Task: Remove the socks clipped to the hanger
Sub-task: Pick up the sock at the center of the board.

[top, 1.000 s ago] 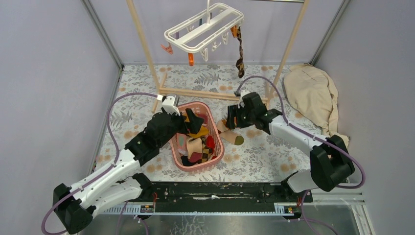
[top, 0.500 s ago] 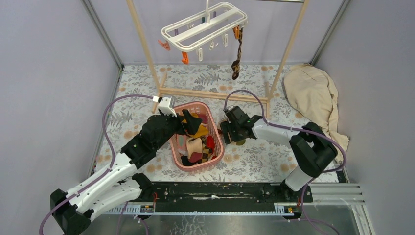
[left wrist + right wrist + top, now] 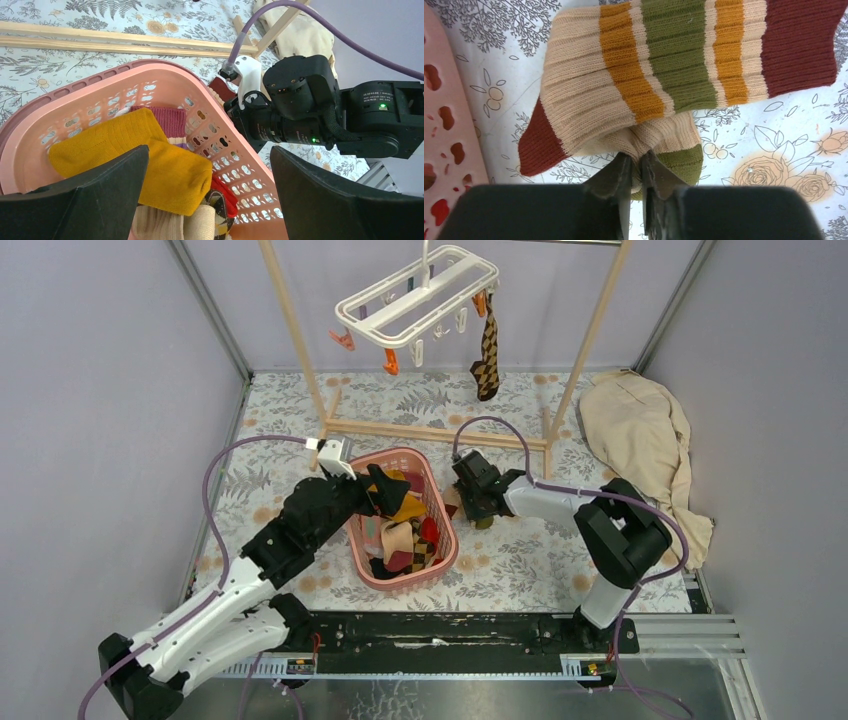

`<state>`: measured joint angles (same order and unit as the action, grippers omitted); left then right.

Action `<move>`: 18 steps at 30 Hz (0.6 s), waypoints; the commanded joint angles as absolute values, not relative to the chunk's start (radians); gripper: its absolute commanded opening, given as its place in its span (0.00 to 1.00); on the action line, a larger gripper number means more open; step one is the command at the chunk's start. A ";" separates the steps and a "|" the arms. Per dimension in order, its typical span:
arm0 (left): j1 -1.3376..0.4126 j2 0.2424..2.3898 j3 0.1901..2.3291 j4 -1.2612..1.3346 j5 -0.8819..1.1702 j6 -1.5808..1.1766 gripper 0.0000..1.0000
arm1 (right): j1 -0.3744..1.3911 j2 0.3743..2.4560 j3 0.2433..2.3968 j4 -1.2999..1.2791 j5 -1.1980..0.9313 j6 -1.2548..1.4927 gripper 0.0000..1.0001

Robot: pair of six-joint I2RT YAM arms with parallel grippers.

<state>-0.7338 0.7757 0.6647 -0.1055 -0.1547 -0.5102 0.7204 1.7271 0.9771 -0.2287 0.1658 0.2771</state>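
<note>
Striped sock (image 3: 659,65) in right claw (image 3: 638,162), forearm low (left claw (image 3: 209,152) wide)

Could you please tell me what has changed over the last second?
The right hand moved down to the table and closed on a fold of the striped sock lying beside the basket, while its arm folded in. The hanger swung slightly, turning the checked sock still clipped to it. The left hand stays open over the basket.
</note>
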 commanded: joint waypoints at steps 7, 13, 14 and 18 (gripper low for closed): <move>-0.741 0.708 0.653 -0.067 -0.191 -0.517 0.99 | 0.726 1.402 0.962 -0.242 0.160 0.243 0.03; -0.740 0.670 0.658 -0.083 -0.226 -0.514 0.99 | 0.726 1.182 1.027 -0.262 0.046 0.177 0.04; -0.740 0.664 0.659 -0.083 -0.235 -0.514 0.99 | 0.727 1.157 1.041 -0.260 0.010 0.169 0.03; -0.740 0.648 0.665 -0.089 -0.258 -0.512 0.99 | 0.728 1.085 1.102 -0.247 -0.190 0.164 0.02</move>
